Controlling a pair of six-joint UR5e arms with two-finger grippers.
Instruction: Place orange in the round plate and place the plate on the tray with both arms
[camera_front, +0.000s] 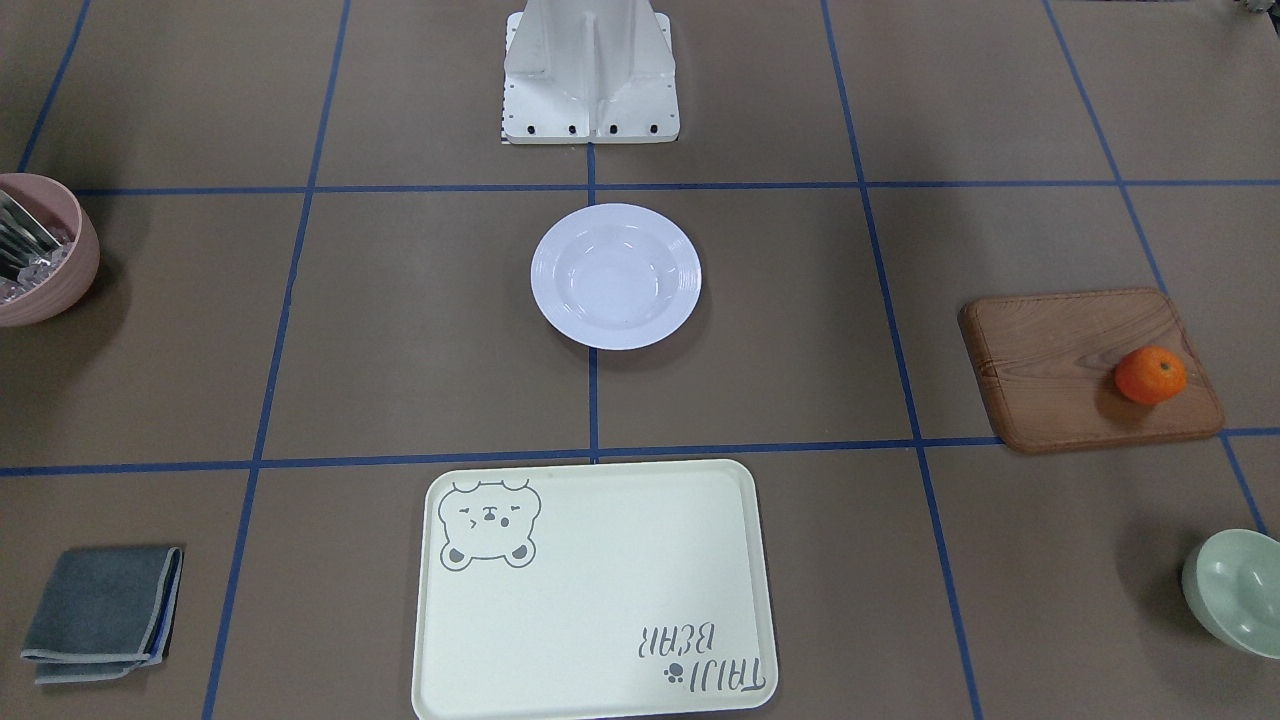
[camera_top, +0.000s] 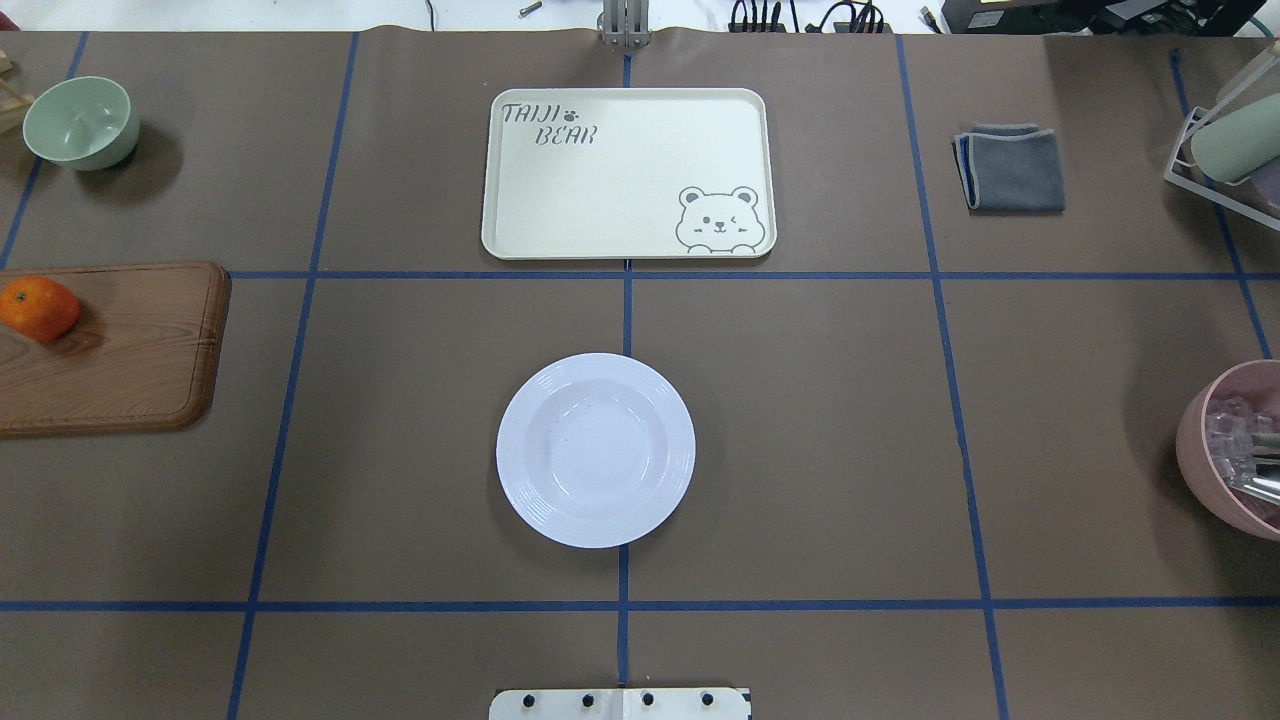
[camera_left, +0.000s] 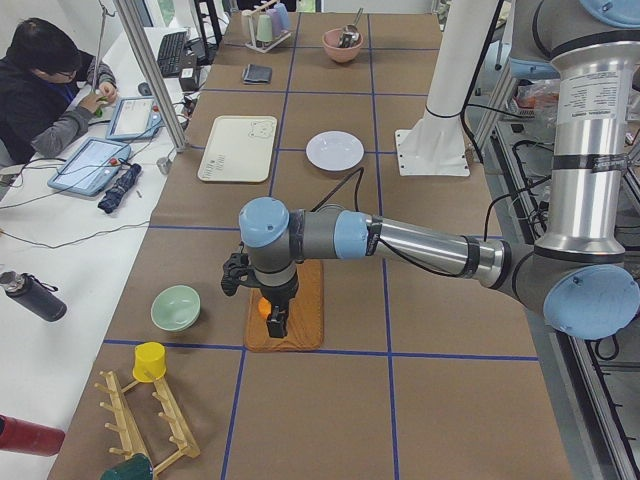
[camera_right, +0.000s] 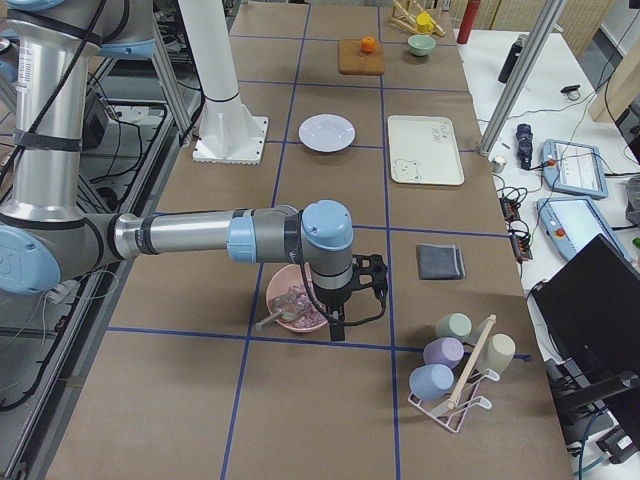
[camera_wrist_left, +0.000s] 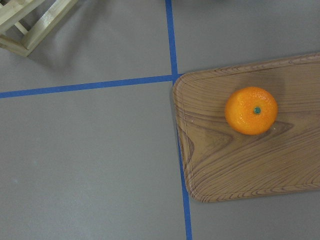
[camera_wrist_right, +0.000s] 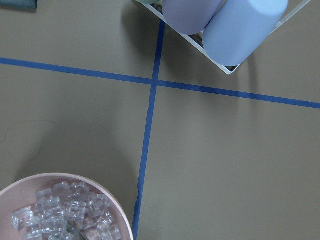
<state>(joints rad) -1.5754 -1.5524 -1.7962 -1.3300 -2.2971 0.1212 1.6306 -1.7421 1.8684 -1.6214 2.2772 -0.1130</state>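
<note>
Nearest, straight before the robot's base, at the table's middle: the round plate (camera_top: 595, 450), lying flat. At the same depth, far right: the pink bowl (camera_top: 1205, 450) with clear cubes, and above the table just beside it, the right gripper (camera_right: 335, 325). A little farther, far left: the orange (camera_top: 38, 308), lying on the wooden board (camera_top: 130, 360) near its left end, well apart from the plate. Hanging above that end, close to the orange: the left gripper (camera_left: 275, 320). Not possible to tell for either gripper whether wide or narrow. Farthest, beyond the plate: the tray (camera_top: 620, 180).
</note>
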